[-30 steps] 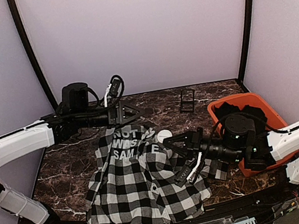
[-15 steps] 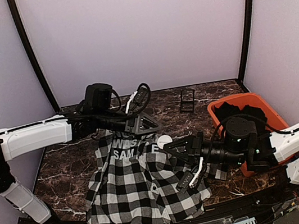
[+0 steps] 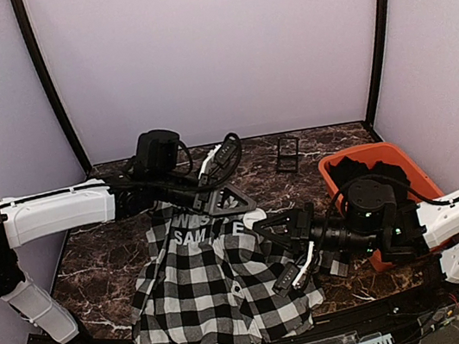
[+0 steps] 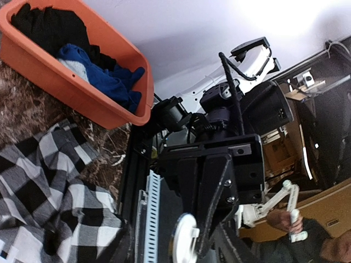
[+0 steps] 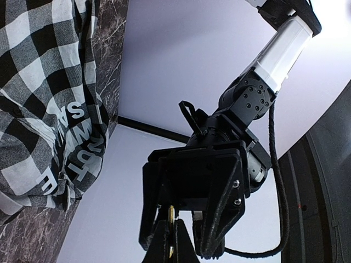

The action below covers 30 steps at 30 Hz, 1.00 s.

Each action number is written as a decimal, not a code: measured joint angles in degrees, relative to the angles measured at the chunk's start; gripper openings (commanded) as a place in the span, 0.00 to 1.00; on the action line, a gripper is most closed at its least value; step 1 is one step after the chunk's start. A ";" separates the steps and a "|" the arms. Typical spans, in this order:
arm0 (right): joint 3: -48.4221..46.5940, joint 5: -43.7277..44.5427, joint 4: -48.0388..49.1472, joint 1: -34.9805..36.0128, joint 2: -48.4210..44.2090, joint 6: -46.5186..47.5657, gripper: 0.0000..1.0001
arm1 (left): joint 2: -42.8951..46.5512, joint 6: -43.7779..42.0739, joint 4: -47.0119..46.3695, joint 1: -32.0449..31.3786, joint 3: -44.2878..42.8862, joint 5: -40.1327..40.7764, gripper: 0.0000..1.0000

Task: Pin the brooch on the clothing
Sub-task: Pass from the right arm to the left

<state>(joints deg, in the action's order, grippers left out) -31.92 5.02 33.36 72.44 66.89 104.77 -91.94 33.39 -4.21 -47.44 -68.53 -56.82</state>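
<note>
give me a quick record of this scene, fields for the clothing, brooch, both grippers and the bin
clothing: black-and-white checked shirt spread on the marble table, white lettering facing up
brooch: white round piece held up above the shirt, in the right gripper's fingertips
left gripper: over the shirt's far edge, right at the brooch; grip unclear
right gripper: shut, over the shirt's right part, holding the brooch
bin: orange, on the table's right, holding dark and blue clothes
</note>
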 measured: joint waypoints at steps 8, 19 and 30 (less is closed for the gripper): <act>0.00 0.00 -0.24 0.02 -0.48 0.00 0.00 | 0.00 0.11 -0.76 -0.72 0.00 -1.90 0.19; 0.02 0.00 -0.96 0.33 -0.96 0.87 0.00 | 0.00 0.00 0.00 -1.05 0.00 -2.36 0.01; 0.02 0.20 -1.33 0.33 -1.03 0.63 0.40 | 0.02 0.28 -1.33 -1.11 0.00 -2.45 0.01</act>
<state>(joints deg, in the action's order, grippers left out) -31.90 5.21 32.03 72.77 65.87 105.41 -91.92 33.67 -5.54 -48.56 -68.53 -59.27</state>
